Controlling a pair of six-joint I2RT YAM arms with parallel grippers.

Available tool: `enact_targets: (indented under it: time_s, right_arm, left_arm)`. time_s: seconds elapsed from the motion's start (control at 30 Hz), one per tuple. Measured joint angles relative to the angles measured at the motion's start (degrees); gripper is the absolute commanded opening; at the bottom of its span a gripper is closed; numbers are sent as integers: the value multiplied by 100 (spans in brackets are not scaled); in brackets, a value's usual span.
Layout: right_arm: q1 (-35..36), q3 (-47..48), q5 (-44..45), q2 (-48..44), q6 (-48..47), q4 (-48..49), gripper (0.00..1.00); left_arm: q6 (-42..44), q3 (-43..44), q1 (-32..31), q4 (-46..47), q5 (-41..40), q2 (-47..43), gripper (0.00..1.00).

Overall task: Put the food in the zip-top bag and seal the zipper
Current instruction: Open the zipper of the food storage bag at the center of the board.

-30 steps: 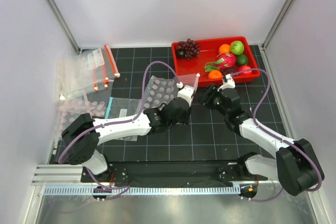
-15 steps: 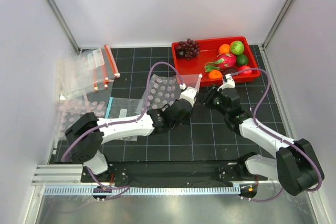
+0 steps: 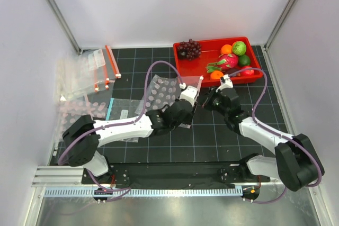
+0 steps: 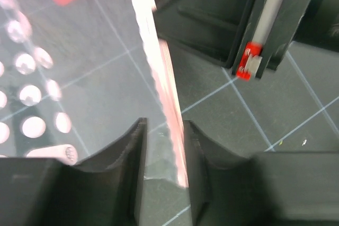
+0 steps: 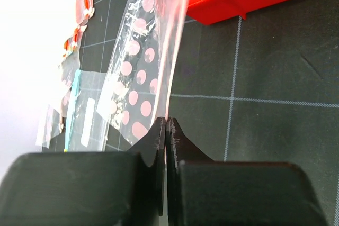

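Two white-and-black robot arms reach from the near edge toward the middle of the table. Over the last second the right arm (image 3: 259, 133) has edged leftward, so the right gripper (image 3: 211, 99) now sits just beside the left gripper (image 3: 187, 98). Between them the zip-top bag (image 3: 161, 91), clear with pale dots, lies on the mat with its right-hand mouth lifted. The right gripper is pinched tight on that raised edge. The left gripper's jaws stand slightly apart, with the zipper (image 4: 168, 93), a reddish strip, running between them and resting against one side. With both arms meeting at the mouth, it looks about to be pulled open; nothing is in the bag yet. Around this, plain white walls (image 3: 159, 3) enclose a black gridded mat (image 3: 175, 149). At its far right a red tray (image 3: 192, 67) holds the food (image 3: 230, 59): a pink dragon fruit (image 3: 225, 63), a purple grape bunch (image 3: 189, 48), plus green and orange pieces. Spare bags (image 3: 87, 75) are heaped at the left.
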Motion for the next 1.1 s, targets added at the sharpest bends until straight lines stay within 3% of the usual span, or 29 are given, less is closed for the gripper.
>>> enact_targets:
  time_s: [0.03, 0.17, 0.63, 1.0, 1.07, 1.1]
  right_arm:
    - [22, 0, -7, -4, -13, 7, 1]
    - [160, 0, 13, -120, -72, 4, 1]
    - [748, 0, 109, -529, -356, 144, 1]
    - [929, 0, 160, -638, -501, 254, 1]
    - [946, 0, 162, -638, -516, 254, 1]
    - [957, 0, 175, -638, -518, 251, 1]
  left_arm:
    - [0, 0, 0, 0, -50, -63, 45]
    - [-4, -50, 0, 2, -280, -411, 55]
    - [-13, -129, 0, -17, -734, -719, 55]
    - [9, -129, 2, -111, -1224, -608, 40]
    - [7, -127, 15, -129, -1303, -549, 32]
    - [0, -114, 46, -149, -1320, -507, 19]
